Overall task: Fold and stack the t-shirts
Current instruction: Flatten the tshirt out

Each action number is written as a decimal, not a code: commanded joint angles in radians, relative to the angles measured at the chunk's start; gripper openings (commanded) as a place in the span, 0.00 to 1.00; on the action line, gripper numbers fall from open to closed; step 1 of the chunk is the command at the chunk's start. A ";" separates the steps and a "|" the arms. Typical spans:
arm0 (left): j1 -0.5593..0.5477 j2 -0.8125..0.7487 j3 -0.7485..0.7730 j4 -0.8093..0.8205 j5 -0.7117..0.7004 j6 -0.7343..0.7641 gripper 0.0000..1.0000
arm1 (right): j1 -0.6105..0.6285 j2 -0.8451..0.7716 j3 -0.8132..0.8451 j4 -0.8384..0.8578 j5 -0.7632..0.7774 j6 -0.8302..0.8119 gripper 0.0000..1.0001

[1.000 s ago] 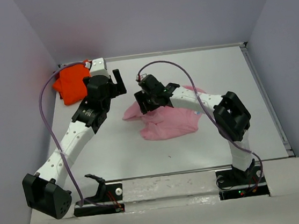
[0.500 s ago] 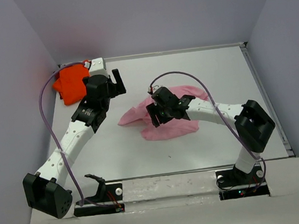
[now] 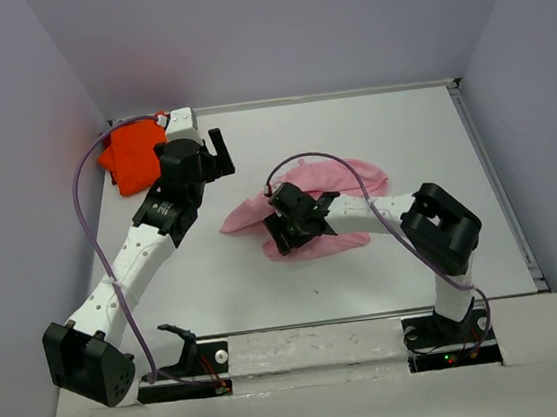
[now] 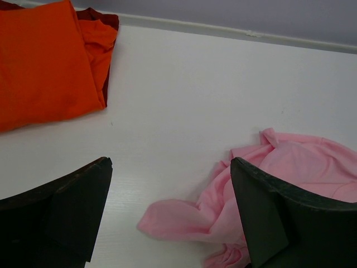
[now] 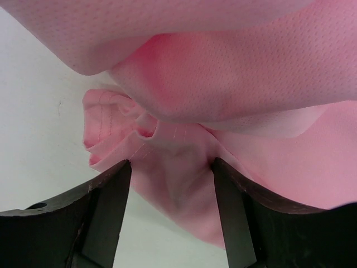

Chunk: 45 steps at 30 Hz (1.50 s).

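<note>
The light pink t-shirt (image 3: 347,175) lies crumpled at the table's middle, one flap (image 4: 175,219) pointing left. My right gripper (image 3: 283,232) is down at its near-left edge. In the right wrist view this gripper (image 5: 170,187) is open, and a wrinkled fold of the pink t-shirt (image 5: 184,167) lies between the two fingers. The bright orange t-shirt (image 3: 132,155) sits folded at the far left corner on the dark red one (image 4: 107,20), of which only an edge shows. My left gripper (image 3: 220,151) hangs open and empty between the two piles, above bare table (image 4: 170,164).
Grey walls close the table in on the left, back and right. A raised rail (image 3: 497,184) runs along the right edge. Purple cables (image 3: 82,206) loop off both arms. The arm bases (image 3: 439,336) stand at the near edge.
My right gripper has moved from the pink t-shirt's far-left part down to its near-left edge. The shirt's left flap has spread out leftward. The left arm has barely moved.
</note>
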 commanded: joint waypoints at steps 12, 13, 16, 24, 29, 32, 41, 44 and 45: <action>0.003 -0.005 0.018 0.035 0.013 -0.002 0.96 | 0.002 0.040 0.143 0.027 0.042 -0.032 0.66; 0.004 -0.005 0.018 0.035 0.013 -0.002 0.96 | 0.002 0.048 0.154 0.026 0.039 -0.034 0.66; 0.003 -0.005 0.018 0.033 0.013 -0.003 0.96 | 0.002 0.071 0.162 0.020 0.037 -0.028 0.64; 0.004 -0.007 0.017 0.036 0.013 -0.003 0.96 | 0.002 0.079 0.150 0.020 0.042 -0.019 0.25; 0.003 -0.005 0.018 0.037 0.014 -0.002 0.96 | 0.002 0.036 0.139 0.012 0.057 -0.022 0.02; 0.003 -0.005 0.018 0.037 0.013 -0.002 0.96 | 0.002 0.008 0.140 -0.017 0.077 -0.023 0.00; 0.003 -0.004 0.018 0.035 0.011 -0.002 0.96 | 0.002 -0.318 0.150 -0.212 0.253 -0.035 0.00; 0.004 -0.004 0.018 0.035 0.014 -0.003 0.96 | 0.002 -0.424 0.185 -0.279 0.336 -0.046 0.00; 0.003 -0.004 0.018 0.033 0.016 -0.003 0.96 | 0.002 -0.482 0.215 -0.298 0.365 -0.055 0.00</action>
